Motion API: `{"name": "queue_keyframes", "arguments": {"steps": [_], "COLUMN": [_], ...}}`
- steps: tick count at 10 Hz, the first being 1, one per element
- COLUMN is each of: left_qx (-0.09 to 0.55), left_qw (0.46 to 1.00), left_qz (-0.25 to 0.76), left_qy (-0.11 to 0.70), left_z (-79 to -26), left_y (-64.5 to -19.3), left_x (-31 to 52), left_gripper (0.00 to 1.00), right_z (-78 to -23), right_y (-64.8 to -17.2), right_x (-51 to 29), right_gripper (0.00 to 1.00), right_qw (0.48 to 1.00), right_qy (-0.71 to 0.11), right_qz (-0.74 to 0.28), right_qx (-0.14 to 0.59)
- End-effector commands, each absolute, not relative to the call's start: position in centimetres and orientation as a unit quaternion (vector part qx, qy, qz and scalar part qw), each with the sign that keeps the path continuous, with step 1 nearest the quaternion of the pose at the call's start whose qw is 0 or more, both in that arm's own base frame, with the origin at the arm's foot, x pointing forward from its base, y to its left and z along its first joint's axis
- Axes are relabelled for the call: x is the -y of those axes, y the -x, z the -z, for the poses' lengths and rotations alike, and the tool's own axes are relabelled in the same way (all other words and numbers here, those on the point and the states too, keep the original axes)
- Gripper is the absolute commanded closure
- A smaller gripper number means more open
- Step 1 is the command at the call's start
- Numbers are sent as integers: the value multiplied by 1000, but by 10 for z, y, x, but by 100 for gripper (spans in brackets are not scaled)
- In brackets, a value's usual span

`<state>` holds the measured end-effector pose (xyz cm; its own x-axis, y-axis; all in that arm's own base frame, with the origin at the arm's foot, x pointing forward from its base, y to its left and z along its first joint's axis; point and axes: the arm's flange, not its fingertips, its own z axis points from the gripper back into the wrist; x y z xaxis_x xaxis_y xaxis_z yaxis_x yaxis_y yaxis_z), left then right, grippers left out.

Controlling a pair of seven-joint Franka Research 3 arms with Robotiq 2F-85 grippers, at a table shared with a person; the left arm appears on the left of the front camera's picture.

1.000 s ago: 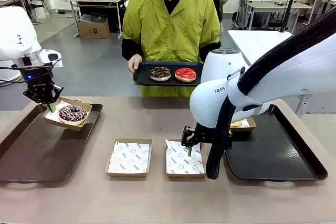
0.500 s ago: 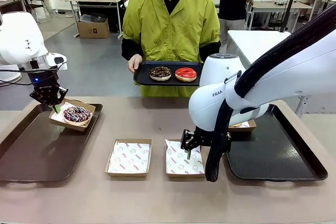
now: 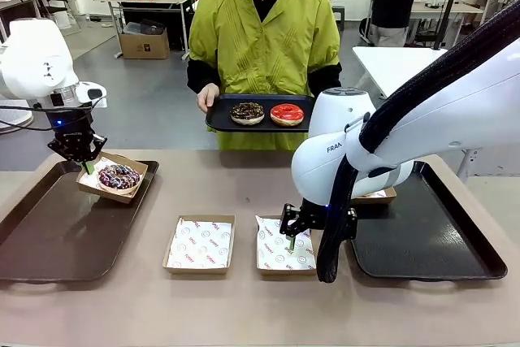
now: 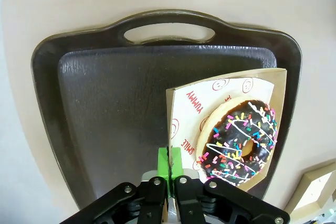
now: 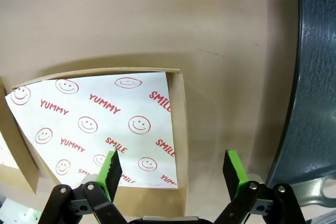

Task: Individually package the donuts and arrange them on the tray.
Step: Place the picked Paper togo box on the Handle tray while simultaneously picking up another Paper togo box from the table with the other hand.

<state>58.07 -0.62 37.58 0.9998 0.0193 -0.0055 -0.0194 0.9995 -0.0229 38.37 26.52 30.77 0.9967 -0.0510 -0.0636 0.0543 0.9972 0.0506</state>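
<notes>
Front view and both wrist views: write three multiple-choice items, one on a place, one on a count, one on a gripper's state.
1. Where is the sprinkled donut?
A) in a paper-lined box at the left tray
B) on the right tray
C) bare on the table

2. How many donuts lie on the person's tray?
A) one
B) two
C) four

3. How does the right gripper stand?
A) shut on a donut
B) open above an empty box
C) shut on a tray handle

Key:
1 A: the left gripper pinches that box's edge.
2 B: a chocolate donut and a red donut lie there.
3 B: its fingers stand apart over the printed lining.
</notes>
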Motion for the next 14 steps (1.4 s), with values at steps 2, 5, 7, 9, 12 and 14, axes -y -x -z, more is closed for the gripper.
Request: {"name": "queue_keyframes", "arguments": {"steps": [2,5,7,9,12,14], "left_qx": [4,1,1,0,-1,-4], "left_qw": [1000,1000,1000,1000,1000,1000], "left_qz": [-16,-15,-12,-12,-13,-18], "left_qy": [-5,-7,-8,-8,-7,1], "left_z": [-376,-375,-374,-375,-377,-379], "left_y": [-584,-584,-584,-584,-584,-584], "left_x": [13,15,15,16,16,15], "left_gripper": [99,45,0,0,0,0], "right_z": [-308,-309,-309,-309,-310,-310], "right_y": [-389,-388,-388,-387,-388,-388], "right_x": [-267,-269,-268,-269,-269,-268], "right_gripper": [0,67,100,86,100,100], "right_qw": [999,999,999,999,999,999], "right_qy": [-39,-34,-34,-31,-27,-23], "right_qz": [22,13,14,15,17,19], "right_qx": [-25,-12,-13,-12,-15,-20]}}
